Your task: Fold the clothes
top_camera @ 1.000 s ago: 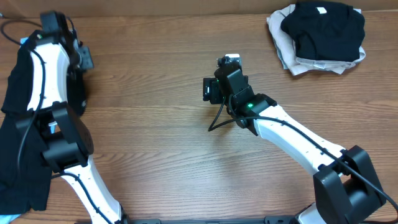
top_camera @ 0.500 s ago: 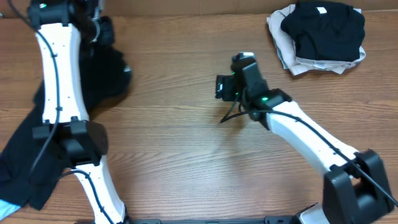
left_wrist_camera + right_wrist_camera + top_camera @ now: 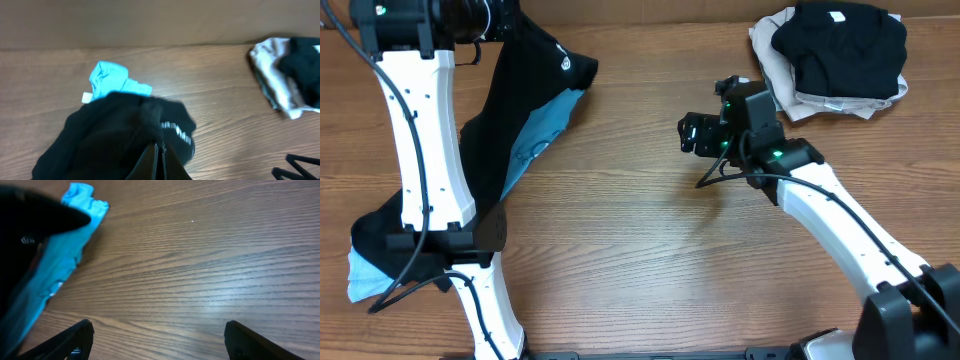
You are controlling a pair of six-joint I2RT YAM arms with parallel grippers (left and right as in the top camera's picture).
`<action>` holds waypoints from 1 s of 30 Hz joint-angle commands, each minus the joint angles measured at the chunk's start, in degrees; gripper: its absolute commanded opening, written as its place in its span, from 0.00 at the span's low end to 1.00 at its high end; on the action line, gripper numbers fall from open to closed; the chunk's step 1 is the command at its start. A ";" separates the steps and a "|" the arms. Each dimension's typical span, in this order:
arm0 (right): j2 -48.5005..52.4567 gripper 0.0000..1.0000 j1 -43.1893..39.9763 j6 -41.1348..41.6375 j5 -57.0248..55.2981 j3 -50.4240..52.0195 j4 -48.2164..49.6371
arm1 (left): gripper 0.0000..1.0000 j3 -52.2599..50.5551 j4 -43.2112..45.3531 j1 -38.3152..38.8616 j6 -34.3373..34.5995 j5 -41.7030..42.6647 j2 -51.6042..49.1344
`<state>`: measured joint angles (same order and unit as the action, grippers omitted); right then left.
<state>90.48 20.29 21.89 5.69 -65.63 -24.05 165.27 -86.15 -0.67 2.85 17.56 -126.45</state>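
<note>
A black garment [image 3: 510, 100] with a blue lining [image 3: 535, 135] hangs from my left gripper [image 3: 510, 22] at the table's far left and trails down to the front left. In the left wrist view the shut jaws [image 3: 159, 150] pinch the black cloth [image 3: 110, 140], with the blue lining [image 3: 111, 80] showing beyond it. My right gripper [image 3: 700, 135] is open and empty over the bare middle of the table; its fingers [image 3: 157, 337] frame wood grain, with the black and blue garment [image 3: 45, 265] at the left edge.
A stack of folded clothes [image 3: 832, 60], black on top of beige, lies at the far right corner of the wooden table [image 3: 650, 250]. It also shows at the right of the left wrist view [image 3: 290, 75].
My left arm has swung the black garment up and rightward from the far left edge, spreading it and showing its blue lining. My right gripper has drifted right and slightly back.
</note>
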 commanded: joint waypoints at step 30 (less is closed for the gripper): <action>-13.88 0.91 -24.30 2.14 9.68 -1.66 -13.42 | 0.04 -15.91 8.90 28.30 -0.90 0.02 4.61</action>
<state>77.76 -2.11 24.01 14.83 -65.71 -36.95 155.61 -81.01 25.87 2.79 19.33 -121.95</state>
